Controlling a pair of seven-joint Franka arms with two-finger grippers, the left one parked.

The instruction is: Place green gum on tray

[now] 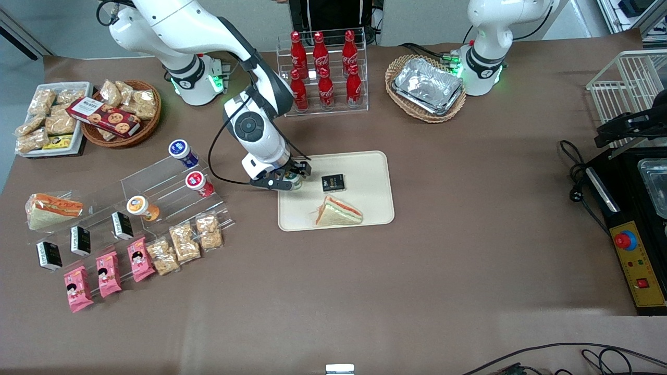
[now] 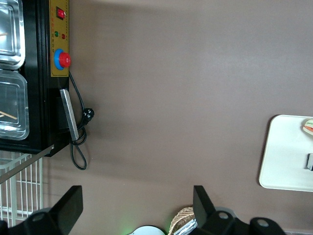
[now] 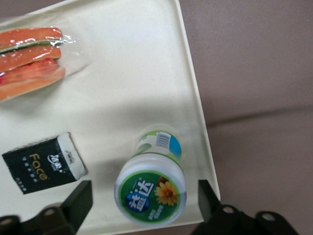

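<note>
Green gum [image 3: 151,188] stands upright on the tray [image 3: 137,98], just inside its rim near the black packet [image 3: 44,169]. End effector [image 3: 144,208] hangs above, fingers spread, gripping nothing. Placement looks done; only retreat remains.

the claw [image 1: 289,178] hides most of the green gum [image 1: 293,182] in the front view; the sandwich [image 3: 30,61] is cut off in the right wrist view.

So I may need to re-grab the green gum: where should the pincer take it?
Grip the green gum across its round body just under the lid, coming from above. It stands on the tray near the rim, and the open pincer already straddles it.
</note>
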